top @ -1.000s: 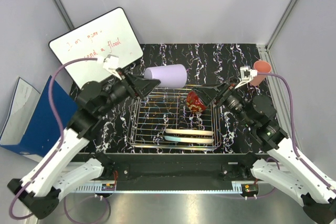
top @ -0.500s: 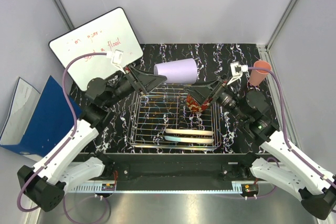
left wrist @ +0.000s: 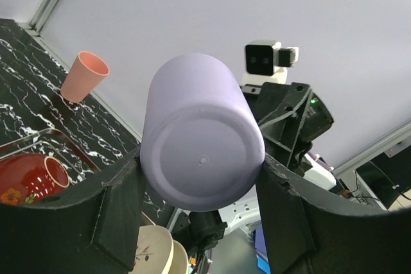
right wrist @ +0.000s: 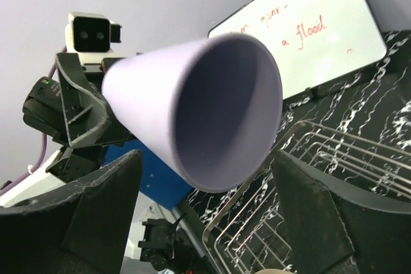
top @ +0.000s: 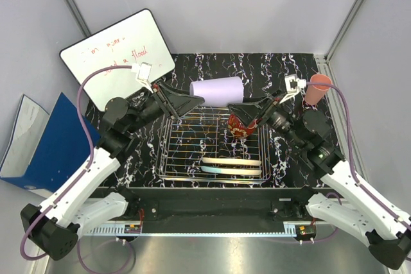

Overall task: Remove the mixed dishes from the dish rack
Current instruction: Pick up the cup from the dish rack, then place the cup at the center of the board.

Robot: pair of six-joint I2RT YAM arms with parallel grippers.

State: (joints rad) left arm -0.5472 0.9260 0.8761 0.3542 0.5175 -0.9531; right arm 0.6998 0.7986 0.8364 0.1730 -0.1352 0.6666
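My left gripper (top: 194, 99) is shut on the base end of the lavender cup (top: 217, 89), holding it on its side above the back edge of the dish rack (top: 186, 165). In the left wrist view the cup's base (left wrist: 202, 158) is clamped between the fingers. My right gripper (top: 239, 108) is open at the cup's open mouth (right wrist: 225, 107), its jaws spread wider than the rim and not touching it. The red patterned bowl (top: 239, 124) and two plates (top: 231, 165) stand in the rack. The salmon-pink cup (top: 318, 88) stands on the table at back right.
A whiteboard (top: 119, 56) with red writing leans at back left. A blue binder (top: 48, 139) lies left of the table. The black marbled tabletop (top: 270, 68) is bounded by grey walls at the back and right.
My left gripper has carried the lavender cup to the right, over the rack's back edge. My right gripper has stayed close to the cup's open mouth. Little moved in the last half second.
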